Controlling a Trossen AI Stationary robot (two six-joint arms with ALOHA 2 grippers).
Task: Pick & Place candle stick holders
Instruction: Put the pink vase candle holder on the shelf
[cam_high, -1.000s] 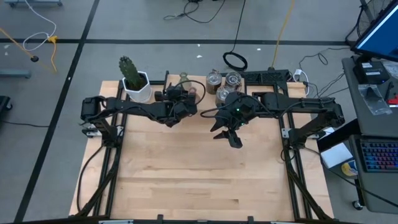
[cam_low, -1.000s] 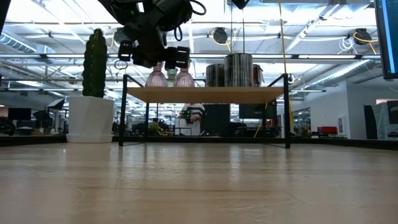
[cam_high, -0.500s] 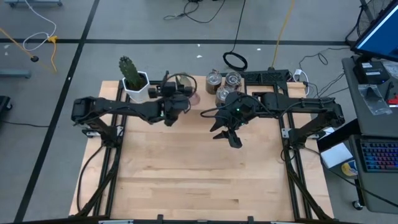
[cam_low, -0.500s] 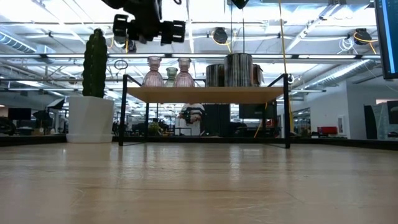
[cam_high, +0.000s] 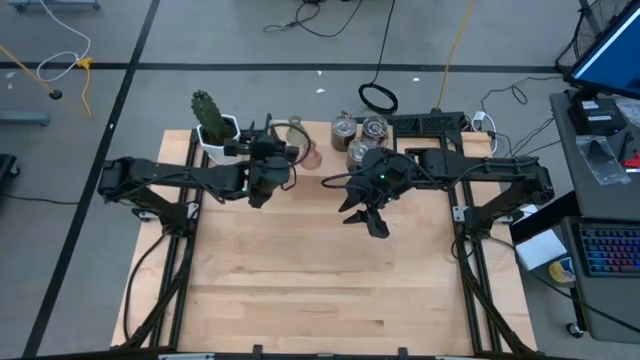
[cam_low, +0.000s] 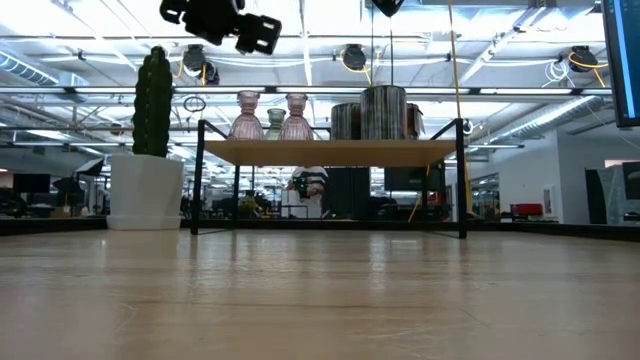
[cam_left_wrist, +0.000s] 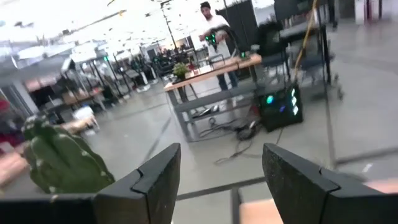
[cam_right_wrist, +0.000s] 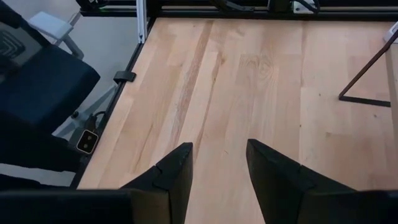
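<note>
Left gripper (cam_low: 222, 22) raised above the small wooden shelf (cam_low: 330, 151), fingers spread and empty, two pink bell-shaped glass holders (cam_low: 271, 118) and a pale green one (cam_low: 275, 122) standing on the shelf beside three round silvery metal-and-glass holders (cam_low: 375, 112), right gripper (cam_high: 372, 221) over the wooden table (cam_high: 320, 270), fingers parted, empty.

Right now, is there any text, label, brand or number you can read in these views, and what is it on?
None readable.
Monitor: lit blue, no legible words.
Keyboard: key legends too small.
Holders and cactus pot: no labels visible.
</note>
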